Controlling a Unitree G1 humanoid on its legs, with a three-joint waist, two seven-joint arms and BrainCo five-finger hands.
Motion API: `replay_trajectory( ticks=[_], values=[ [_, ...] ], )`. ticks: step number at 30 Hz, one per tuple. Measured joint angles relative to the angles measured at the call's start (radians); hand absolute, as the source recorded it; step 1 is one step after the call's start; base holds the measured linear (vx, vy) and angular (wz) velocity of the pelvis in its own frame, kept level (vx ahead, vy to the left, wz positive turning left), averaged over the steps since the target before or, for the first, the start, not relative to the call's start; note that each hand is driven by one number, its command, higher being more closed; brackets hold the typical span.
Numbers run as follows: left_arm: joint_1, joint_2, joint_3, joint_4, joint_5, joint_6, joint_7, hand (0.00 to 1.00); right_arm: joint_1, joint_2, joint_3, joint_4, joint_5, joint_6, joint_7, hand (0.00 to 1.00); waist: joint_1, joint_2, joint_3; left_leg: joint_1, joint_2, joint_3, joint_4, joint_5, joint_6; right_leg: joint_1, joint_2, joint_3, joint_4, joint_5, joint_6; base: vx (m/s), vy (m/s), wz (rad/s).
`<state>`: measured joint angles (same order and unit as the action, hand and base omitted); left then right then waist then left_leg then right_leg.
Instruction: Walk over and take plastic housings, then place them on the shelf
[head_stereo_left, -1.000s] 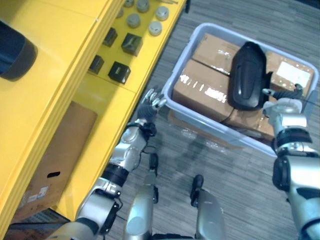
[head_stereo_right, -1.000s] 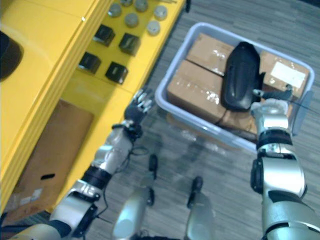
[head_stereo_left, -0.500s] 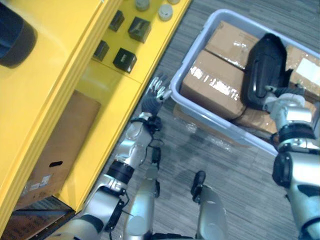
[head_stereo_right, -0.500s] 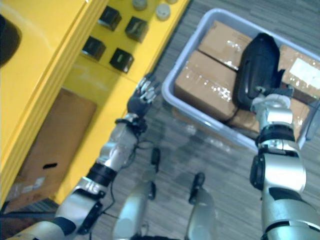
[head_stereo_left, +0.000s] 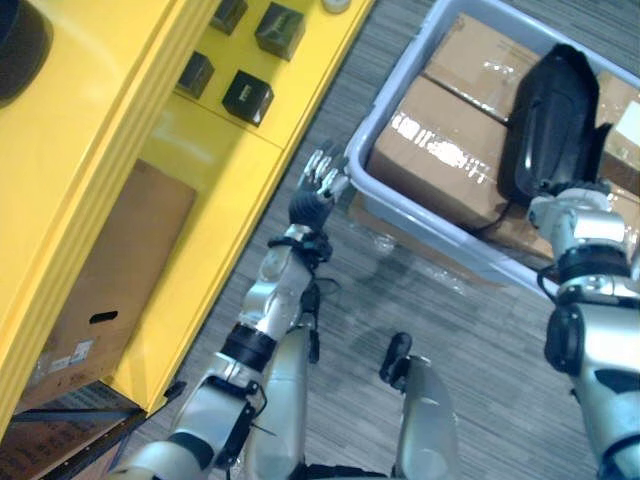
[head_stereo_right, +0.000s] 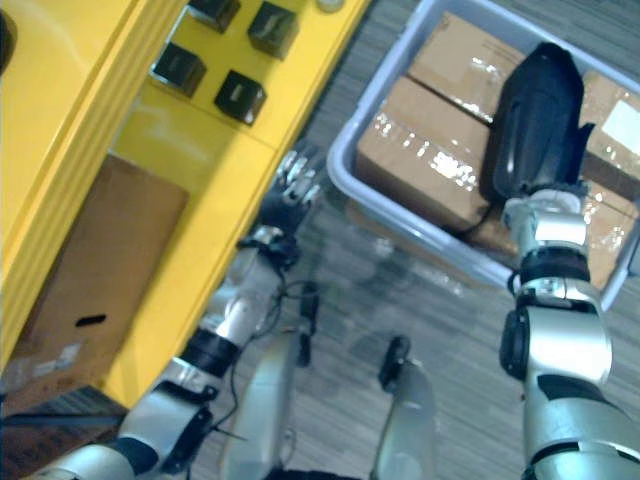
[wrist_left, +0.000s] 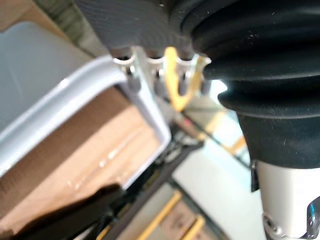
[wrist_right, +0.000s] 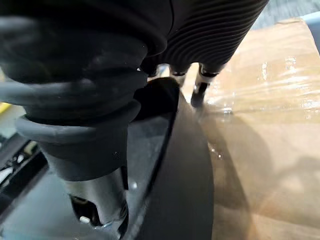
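Note:
A large black curved plastic housing (head_stereo_left: 555, 110) lies on taped cardboard boxes (head_stereo_left: 440, 150) inside a pale grey bin (head_stereo_left: 420, 225) on the floor. My right hand (head_stereo_left: 575, 205) is at the housing's near end, fingers straight; in the right wrist view they reach past the housing's (wrist_right: 185, 190) edge onto a cardboard box (wrist_right: 260, 150). My left hand (head_stereo_left: 320, 190) is open, its fingers spread just beside the bin's near left corner. The left wrist view looks over the bin's rim (wrist_left: 75, 100). The yellow shelf (head_stereo_left: 190, 170) runs along the left.
Several small black blocks (head_stereo_left: 247, 95) sit on the yellow shelf's level. A flat cardboard box (head_stereo_left: 100, 290) stands under it at the lower left. Grey carpet lies between the shelf and the bin.
The camera has shifted, sliding the shelf and bin up and to the right. My right hand has come in under the housing's near end. The left hand stays by the bin's corner.

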<state>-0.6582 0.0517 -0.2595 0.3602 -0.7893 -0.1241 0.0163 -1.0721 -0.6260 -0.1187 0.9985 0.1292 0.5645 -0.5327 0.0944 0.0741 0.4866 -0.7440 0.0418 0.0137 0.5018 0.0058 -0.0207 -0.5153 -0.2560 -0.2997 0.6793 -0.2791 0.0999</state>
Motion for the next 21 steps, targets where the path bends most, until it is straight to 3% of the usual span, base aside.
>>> replay_trajectory(
  ticks=[7,16,19,21],
  values=[
    [0.036,0.008,-0.002,-0.002,-0.003,-0.001,0.0,0.0,0.006,-0.069,0.025,0.041,-0.086,0.035,0.109,1.0,0.003,-0.005,0.003,-0.03,0.0,-0.003,0.036,-0.01,0.005,-0.031,-0.013,-0.001,0.058,-0.028,-0.004,-0.02,-0.022,0.04],
    [0.055,0.018,-0.001,-0.015,-0.035,-0.005,-0.001,0.0,0.043,-0.076,0.021,0.046,-0.221,0.078,0.255,1.0,0.007,-0.006,0.003,-0.031,-0.001,-0.004,0.047,-0.009,0.003,-0.034,-0.018,-0.002,0.069,-0.04,-0.007,-0.01,-0.014,0.01],
    [0.074,0.02,-0.001,-0.047,-0.038,-0.005,-0.001,0.0,0.053,-0.065,0.013,0.056,-0.244,0.077,0.271,1.0,0.01,-0.006,0.003,-0.027,-0.002,-0.005,0.047,-0.007,0.006,-0.029,-0.018,-0.004,0.068,-0.04,-0.007,0.02,-0.018,0.02],
    [0.076,0.021,-0.001,-0.054,-0.041,-0.005,0.0,0.0,0.076,-0.048,0.014,0.061,-0.269,0.046,0.25,1.0,0.014,-0.008,0.002,-0.02,-0.002,-0.007,0.048,-0.006,0.006,-0.016,-0.018,-0.009,0.066,-0.04,-0.007,0.02,-0.023,0.04]
  ],
)
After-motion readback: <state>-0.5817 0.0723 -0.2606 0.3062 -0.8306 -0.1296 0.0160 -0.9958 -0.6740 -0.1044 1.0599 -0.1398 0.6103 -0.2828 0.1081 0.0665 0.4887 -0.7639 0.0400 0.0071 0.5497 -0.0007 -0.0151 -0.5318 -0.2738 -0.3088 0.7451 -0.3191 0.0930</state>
